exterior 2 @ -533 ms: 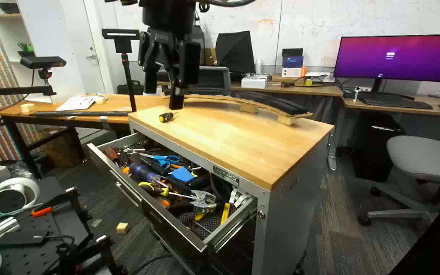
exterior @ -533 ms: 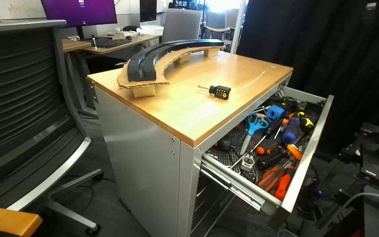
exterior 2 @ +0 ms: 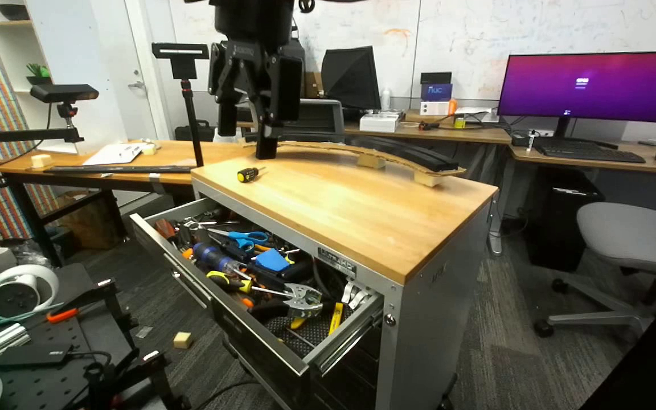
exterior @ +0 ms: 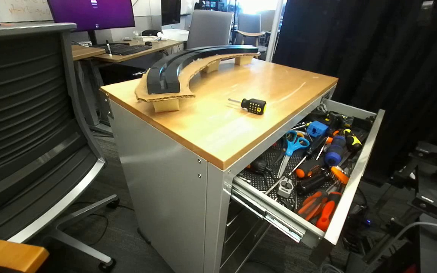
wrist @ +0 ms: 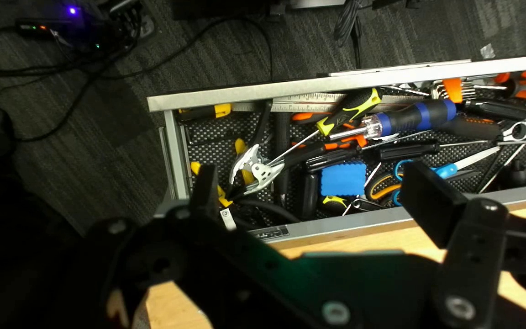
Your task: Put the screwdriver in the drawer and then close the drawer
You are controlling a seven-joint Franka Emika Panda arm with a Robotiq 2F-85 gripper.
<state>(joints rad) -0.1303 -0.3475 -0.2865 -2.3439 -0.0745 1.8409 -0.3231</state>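
Observation:
The stubby black screwdriver with yellow marks lies on the wooden top near its drawer-side edge, in both exterior views [exterior: 254,107] [exterior 2: 246,175]. It does not show in the wrist view. The pale-grey drawer is pulled open and full of tools, in both exterior views [exterior: 359,176] [exterior 2: 237,319] and in the wrist view [wrist: 244,93]. My black gripper [exterior 2: 248,128] hangs above the wooden top, near and above the screwdriver in that exterior view, apart from it. In the wrist view my gripper [wrist: 311,180] has its fingers wide apart with nothing between them.
A curved black track on cardboard and small blocks lies along the far side of the wooden top [exterior 2: 362,210], in both exterior views [exterior: 165,77] [exterior 2: 402,154]. The drawer holds blue scissors [exterior: 296,143] and a blue-handled tool [exterior: 335,151]. A black cart [exterior 2: 43,324] stands before the drawer.
My gripper has moved slightly up and to the right in an exterior view. The screwdriver and the drawer have not moved.

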